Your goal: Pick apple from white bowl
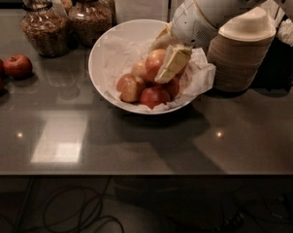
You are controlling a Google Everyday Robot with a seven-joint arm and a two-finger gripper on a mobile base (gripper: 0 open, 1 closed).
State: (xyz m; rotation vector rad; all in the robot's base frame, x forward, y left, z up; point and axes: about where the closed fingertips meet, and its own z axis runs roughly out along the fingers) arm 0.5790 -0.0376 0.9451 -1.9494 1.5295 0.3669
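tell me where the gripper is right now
In the camera view the gripper is inside the white bowl, toward its right side, against the topmost apple of the pile, with the stack of beige paper bowls just to its right.

Shows gripper point(162, 68) low in the white bowl point(95, 57) (paper-lined), against the topmost apple point(153, 59); finds beige bowl stack point(241, 57) right, jars point(44, 30) far left, loose apples point(18, 66) left.
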